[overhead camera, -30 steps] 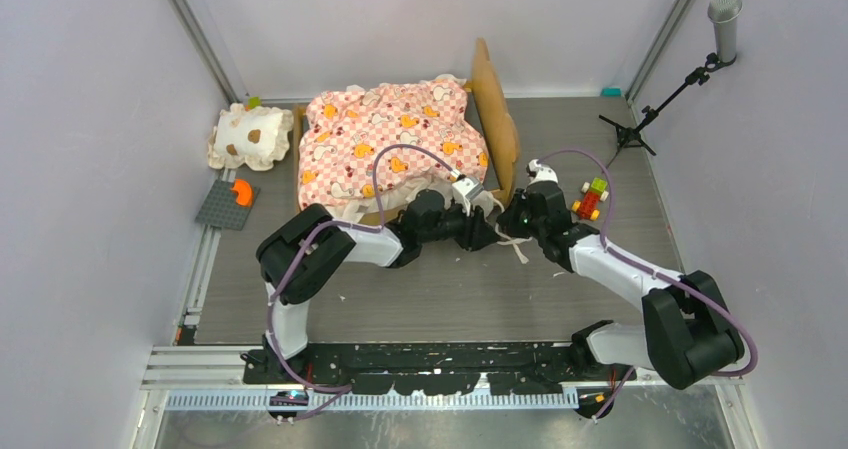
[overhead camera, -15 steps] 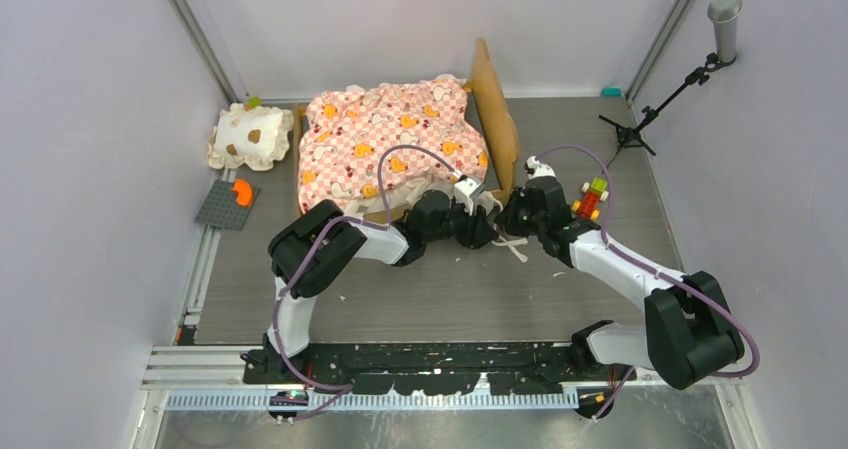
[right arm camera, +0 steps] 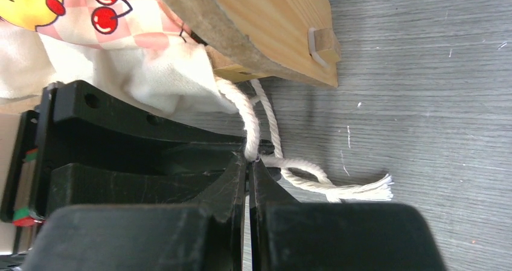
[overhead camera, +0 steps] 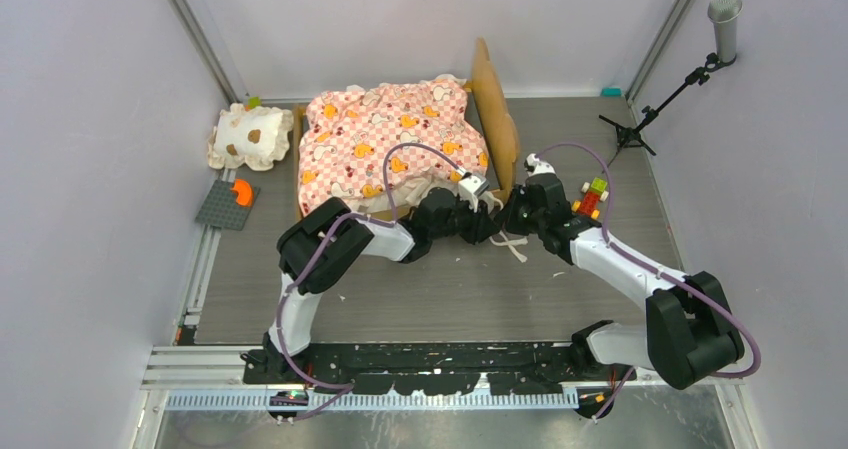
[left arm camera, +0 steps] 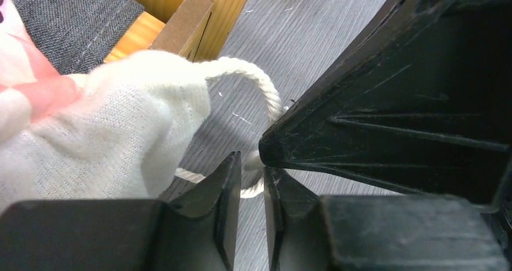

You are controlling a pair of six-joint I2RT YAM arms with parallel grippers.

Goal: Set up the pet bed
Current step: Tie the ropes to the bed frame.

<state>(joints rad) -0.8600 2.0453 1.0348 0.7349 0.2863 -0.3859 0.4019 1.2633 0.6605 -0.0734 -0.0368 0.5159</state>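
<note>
While both arms bend in toward its near right corner, the pet bed sits on the grey table with its pink checkered mattress heaped on top and its headboard upright on the right side. From above, the left gripper and right gripper meet tip to tip just off that corner. A spotted pillow lies just left of the bed, and some toy blocks lie to its right, beyond the right gripper.

On the left wrist camera, a cream cloth corner of the bed's mattress hangs beside the wooden frame. A white cord loops out of it and runs down into the narrow gap of the left gripper. Whether those jaws actually pinch it I cannot tell.

On the right wrist camera, the right gripper is closed tight on the white cord just below the bed's headboard edge. The cord's frayed end lies on the table nearby.
</note>
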